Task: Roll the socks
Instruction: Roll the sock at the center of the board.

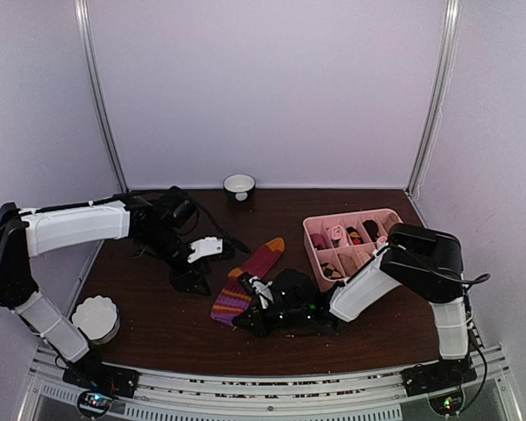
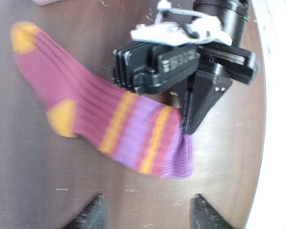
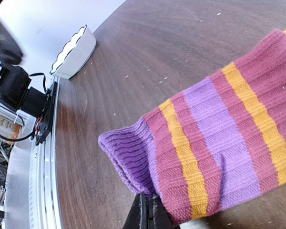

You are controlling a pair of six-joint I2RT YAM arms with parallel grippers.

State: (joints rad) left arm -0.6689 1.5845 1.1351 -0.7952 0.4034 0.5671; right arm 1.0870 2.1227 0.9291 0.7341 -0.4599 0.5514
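currently the right gripper (image 3: 145,207) pinches the cuff of the dark red, purple-striped ribbed sock (image 1: 252,267) between closed fingers. the left gripper (image 2: 148,210) is near it, fingers apart.

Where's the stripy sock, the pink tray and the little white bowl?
striped sock (image 1: 259,261): top view, on its dark red middle part.
pink tray (image 1: 351,214): top view, on its far rim.
white bowl (image 1: 239,183): top view, on its pale inside.

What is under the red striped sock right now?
Dark wooden table shows all around the sock. An unidentifiable pale sliver peeks from beneath its cuff edge in the right wrist view; the rest underneath is covered.
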